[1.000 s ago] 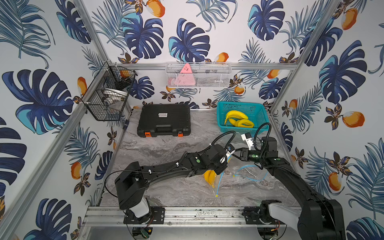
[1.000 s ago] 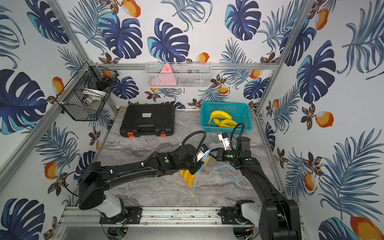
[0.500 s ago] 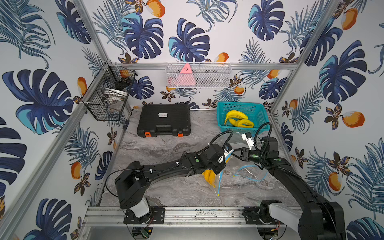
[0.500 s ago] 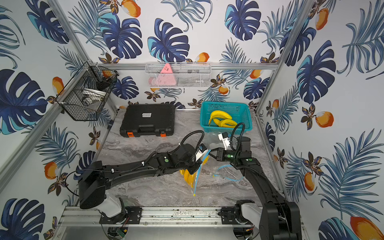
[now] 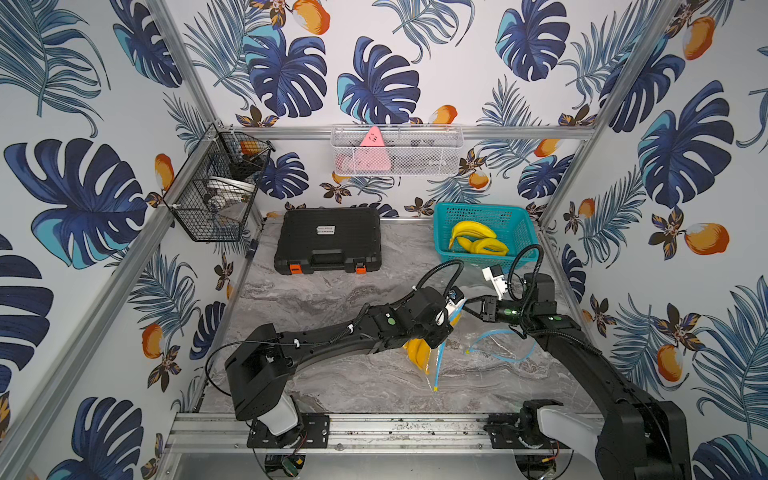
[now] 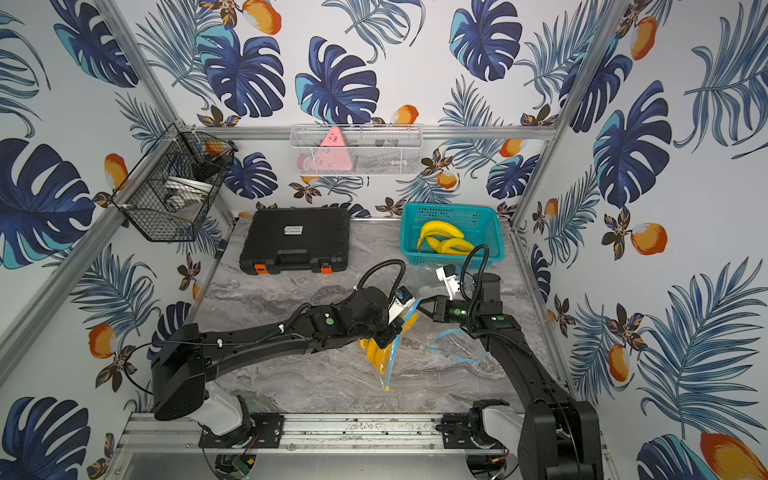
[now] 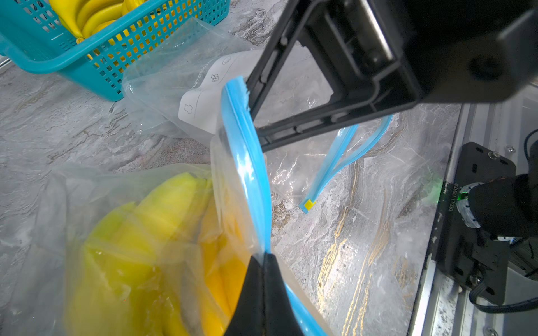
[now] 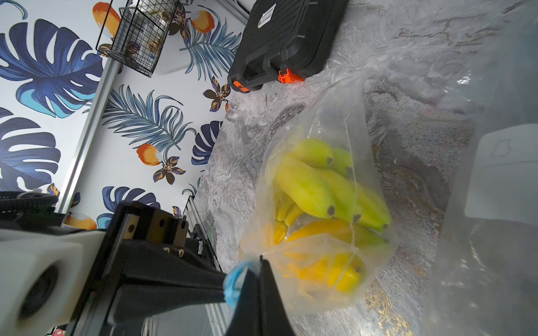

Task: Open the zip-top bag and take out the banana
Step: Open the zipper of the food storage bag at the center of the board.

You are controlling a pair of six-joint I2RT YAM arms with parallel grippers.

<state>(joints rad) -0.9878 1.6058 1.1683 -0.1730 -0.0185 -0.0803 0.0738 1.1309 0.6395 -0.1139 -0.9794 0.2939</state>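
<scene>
A clear zip-top bag (image 8: 334, 116) with a blue zip strip (image 7: 244, 151) hangs above the marble table, a bunch of yellow-green banana (image 8: 314, 186) inside it. In both top views the bag (image 5: 419, 353) (image 6: 378, 353) sags under the two wrists. My left gripper (image 7: 263, 256) is shut on the blue zip strip partway along the bag's mouth. My right gripper (image 8: 260, 259) is shut on the bag's top edge at the end of the strip, facing the left one (image 5: 465, 309). The loose end of the strip (image 5: 438, 370) dangles toward the table.
A teal basket (image 5: 482, 210) holding more bananas (image 5: 473, 241) stands at the back right. A black case (image 5: 328, 241) lies at the back. An empty zip bag (image 5: 498, 349) lies flat under the right arm, reaching back to the basket. Wire baskets (image 5: 216, 195) hang on the walls.
My left gripper has closed onto the blue zip strip. The bag with the banana has shifted slightly, and the right gripper has kept its hold.
</scene>
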